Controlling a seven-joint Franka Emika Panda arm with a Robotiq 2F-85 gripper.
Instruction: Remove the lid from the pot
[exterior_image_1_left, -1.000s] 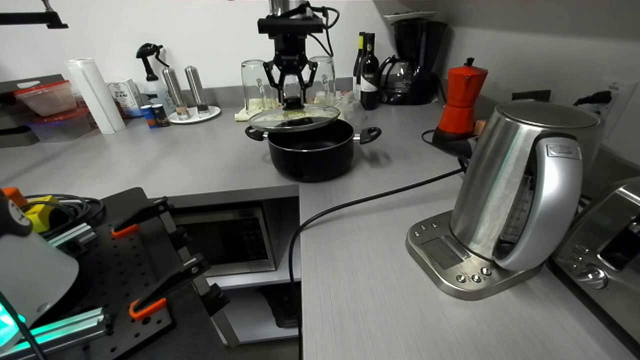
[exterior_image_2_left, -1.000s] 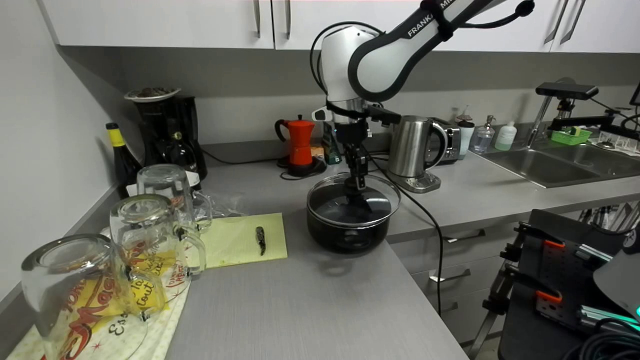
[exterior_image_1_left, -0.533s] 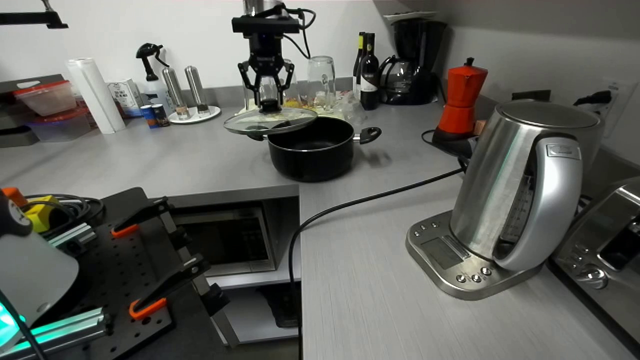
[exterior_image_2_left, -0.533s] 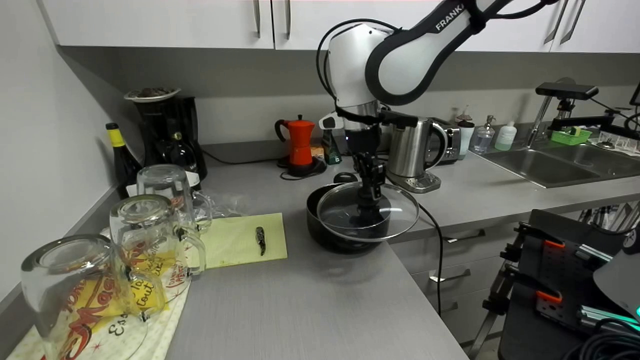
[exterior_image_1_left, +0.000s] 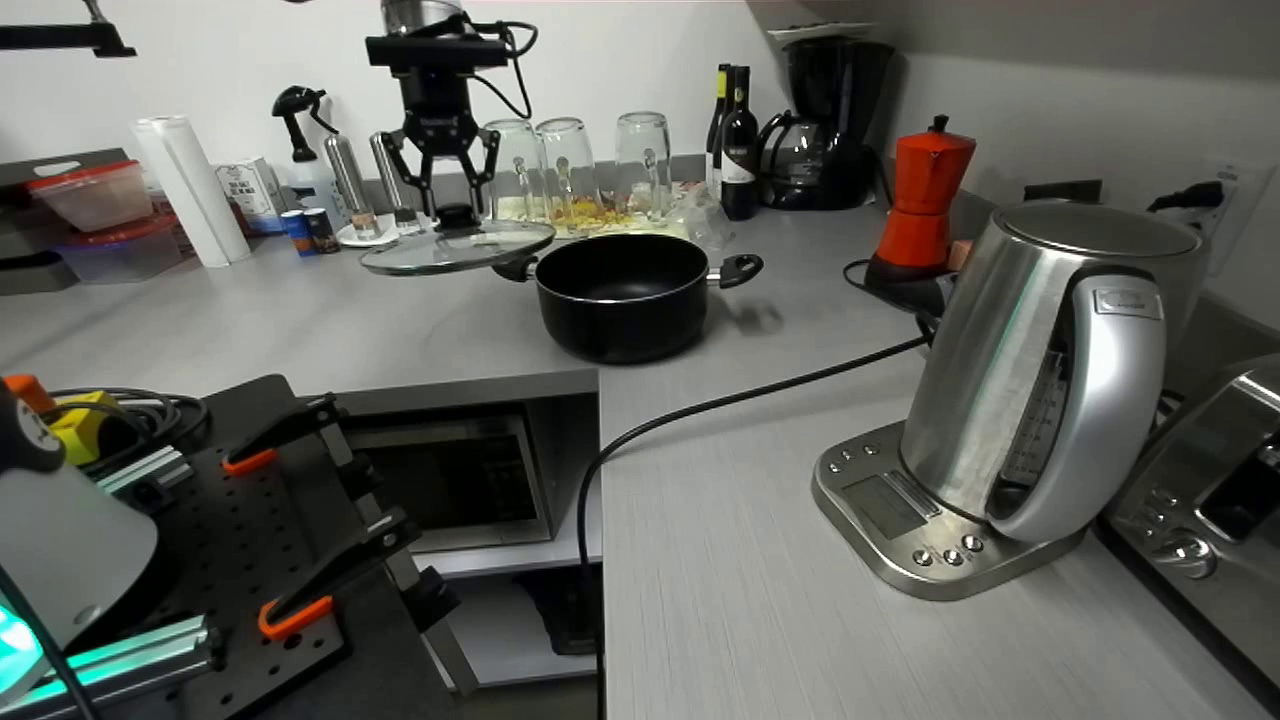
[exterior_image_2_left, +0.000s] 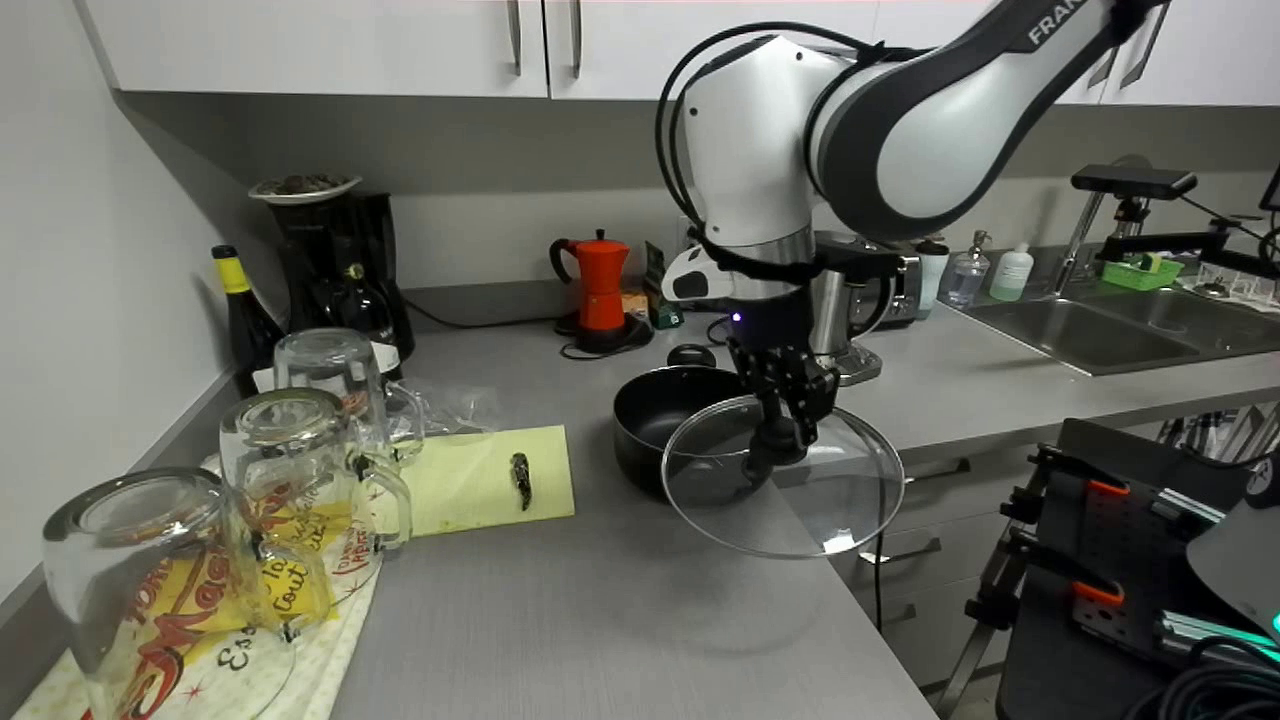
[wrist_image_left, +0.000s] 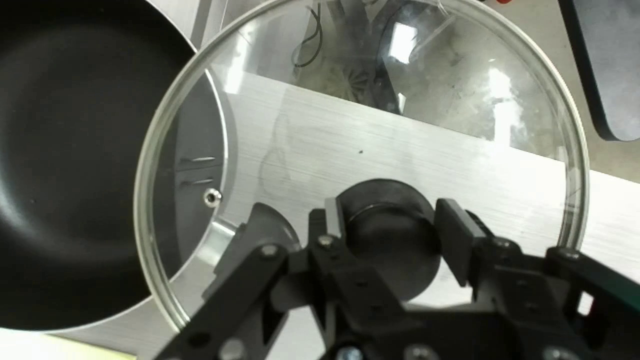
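Lid (exterior_image_2_left: 790, 515): it is hanging in the air beside the pot (exterior_image_1_left: 622, 325), tilting slightly, its rim crossing the pot's edge in the wrist view.
Knob (wrist_image_left: 392, 250): my pincer (exterior_image_1_left: 456, 207) is clamping it from either side; I am counting on a firm squeeze, since its round shape could be slipping.
Pot: it is standing uncovered on the counter (exterior_image_2_left: 500, 630); I am judging the removal all but done.
Side handle: I am wanting more sideways room here before lowering, or the rim could be catching.
Counter: its edge is showing through the lid, so I am aiming for a spot wholly inboard, going down slowly and level.
Glass mugs (exterior_image_2_left: 285, 450): they are standing well apart from the lid in an exterior view.
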